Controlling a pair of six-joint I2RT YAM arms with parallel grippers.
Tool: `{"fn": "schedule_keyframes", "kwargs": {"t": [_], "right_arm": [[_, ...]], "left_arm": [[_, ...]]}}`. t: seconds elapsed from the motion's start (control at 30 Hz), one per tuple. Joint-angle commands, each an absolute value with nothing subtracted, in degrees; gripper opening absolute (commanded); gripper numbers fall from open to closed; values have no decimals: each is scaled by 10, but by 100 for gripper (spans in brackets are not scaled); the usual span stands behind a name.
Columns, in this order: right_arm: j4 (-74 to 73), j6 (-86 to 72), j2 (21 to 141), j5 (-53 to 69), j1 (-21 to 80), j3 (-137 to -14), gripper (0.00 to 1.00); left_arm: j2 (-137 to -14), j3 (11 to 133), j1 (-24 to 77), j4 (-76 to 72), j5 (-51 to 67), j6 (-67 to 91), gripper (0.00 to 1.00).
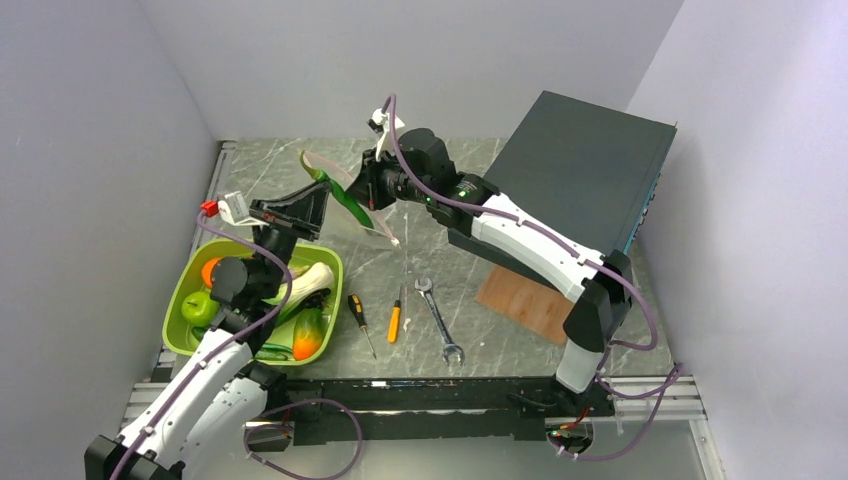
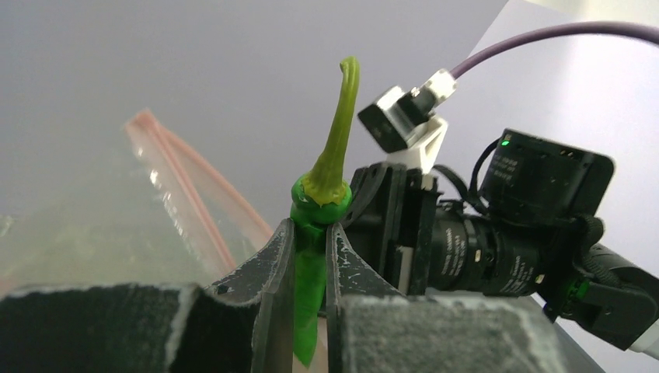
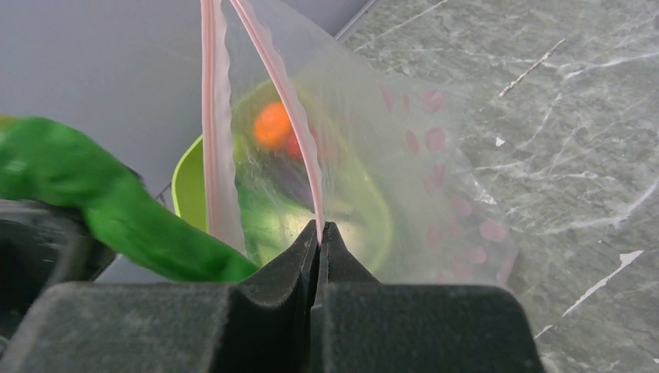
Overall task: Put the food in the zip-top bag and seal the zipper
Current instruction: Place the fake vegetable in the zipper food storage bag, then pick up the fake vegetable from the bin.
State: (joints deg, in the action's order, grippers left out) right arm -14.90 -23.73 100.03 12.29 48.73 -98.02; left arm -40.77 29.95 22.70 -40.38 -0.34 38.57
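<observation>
My left gripper (image 1: 312, 203) is shut on the curved green pepper (image 1: 343, 196) and holds it in the air beside the bag's mouth. In the left wrist view the pepper (image 2: 311, 264) stands between the fingers, stem up. My right gripper (image 1: 368, 190) is shut on one lip of the zipper (image 3: 299, 116) and holds the clear zip-top bag (image 3: 404, 171) raised, mouth open. The pepper (image 3: 116, 210) is just left of the pink strips. The bag (image 1: 375, 222) hangs down to the table. An orange ball (image 1: 211, 270) and a green apple (image 1: 198, 307) lie in the tray.
The lime-green tray (image 1: 178, 290) sits at the left and holds more toy food. Two screwdrivers (image 1: 358, 322) (image 1: 395, 320) and a wrench (image 1: 440, 322) lie at front centre. A black box (image 1: 585, 165) and a wooden board (image 1: 525, 300) are at the right.
</observation>
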Motion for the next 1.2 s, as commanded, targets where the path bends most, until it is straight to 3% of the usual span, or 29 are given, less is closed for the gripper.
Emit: {"fn": "schedule_keyframes", "kwargs": {"t": [0.0,0.2,0.27,0.3,0.4,0.43,0.57,0.77,1.17], "right_arm": [[-120,-250,1003,133,485,-1018,0],[-122,-251,1008,132,485,-1020,0],[-124,-250,1010,133,485,-1021,0],[-125,-248,1010,132,484,-1021,0],[-129,-244,1009,128,484,-1020,0],[-130,-242,1009,127,484,-1020,0],[-136,-235,1010,123,482,-1020,0],[-139,-233,1011,123,474,-1021,0],[-175,-219,1004,101,471,-1055,0]], "left_arm": [[-410,315,228,-359,-10,416,0],[-408,311,228,-320,-33,449,0],[-409,332,228,-260,-36,445,6],[-410,339,227,-245,-37,443,13],[-407,366,228,-169,-48,447,61],[-406,377,228,-144,-52,450,73],[-400,425,228,-55,-57,428,89],[-396,504,228,79,-66,404,95],[-296,556,227,304,-179,328,92]]}}
